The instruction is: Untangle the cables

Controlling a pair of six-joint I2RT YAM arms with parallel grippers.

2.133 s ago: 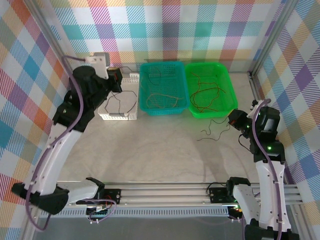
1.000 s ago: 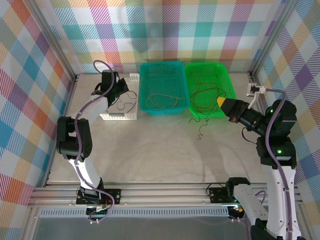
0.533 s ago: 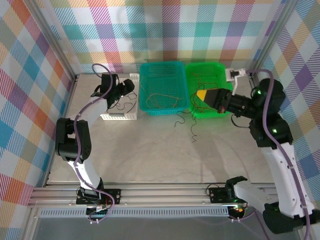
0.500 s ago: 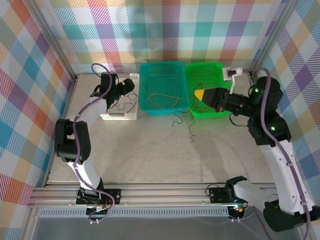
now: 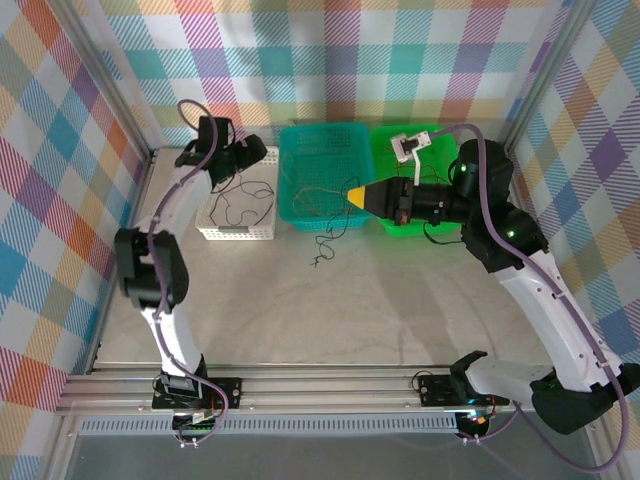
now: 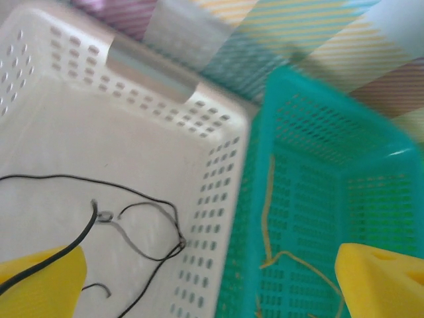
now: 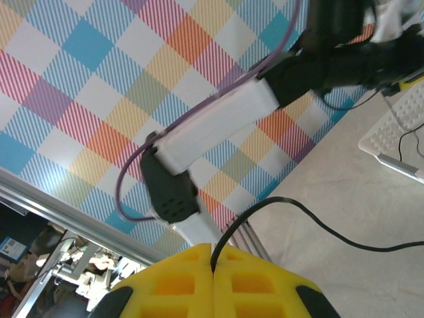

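My left gripper stands wide open above the white basket, its two yellow fingers far apart at the bottom corners of the left wrist view. A loose black cable curls on the floor of that basket, and one end of it runs across my left finger. Just beside the white basket stands the teal basket, where a tan cable lies on the bottom. My right gripper is closed, pads pressed together, pinching a dangling black cable that comes out from between the fingertips. From above, that gripper reaches over the front right part of the teal basket, and the cable it holds drops past the basket's front wall, with its free end in the air just in front. In the right wrist view the same cable arcs up and off to the right over the table. The green basket sits against the teal one, under my right arm, and thin orange-brown cables lie in it.
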